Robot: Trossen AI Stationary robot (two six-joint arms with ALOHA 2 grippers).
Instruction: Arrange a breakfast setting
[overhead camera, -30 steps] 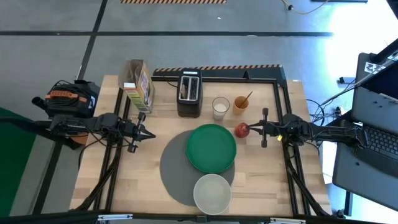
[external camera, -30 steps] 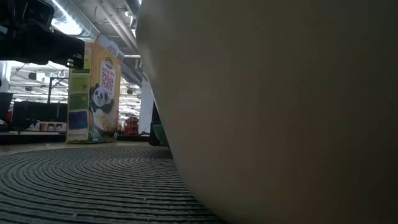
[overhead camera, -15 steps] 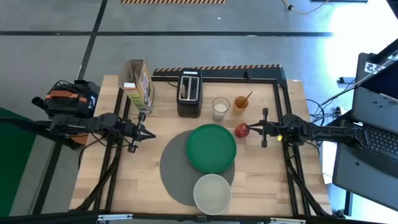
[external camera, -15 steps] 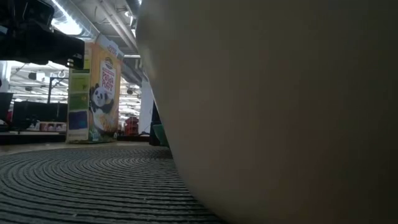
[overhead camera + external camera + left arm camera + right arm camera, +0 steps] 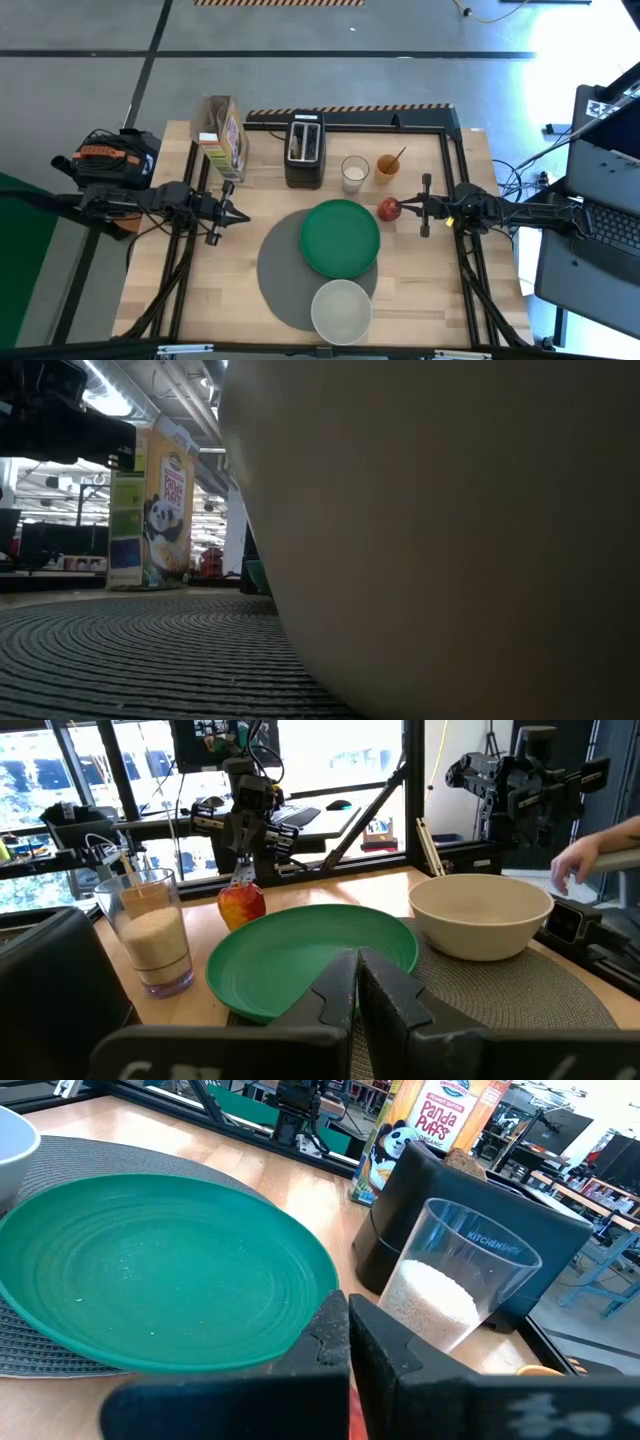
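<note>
Two arms are out over the bench (image 5: 240, 300), and the right end effector (image 5: 400, 208) worries me most: from above its shut fingertips overlap the edge of the red apple (image 5: 388, 209), not holding it, just beside the green plate (image 5: 340, 238). The apple is round, so I judge a pinch off its middle could squirt it loose. It could then roll toward the glass of white grains (image 5: 354, 173) or the orange cup (image 5: 387, 166) close behind. In the left wrist view the apple stands stem-up, its axis near vertical, under the far end effector.

My left end effector (image 5: 240, 216) hangs over bare bench beside the round grey mat (image 5: 282, 270), with its fingers together.

The plate lies flat, overlapping the mat's far right part. The pale bowl (image 5: 341, 310) sits mouth-up on the mat's near edge, close to the bench's front, so a careless sweep could push it off. The toast (image 5: 298, 146) stands on edge in the black toaster (image 5: 304, 152); from above its long axis runs away from me.
</note>
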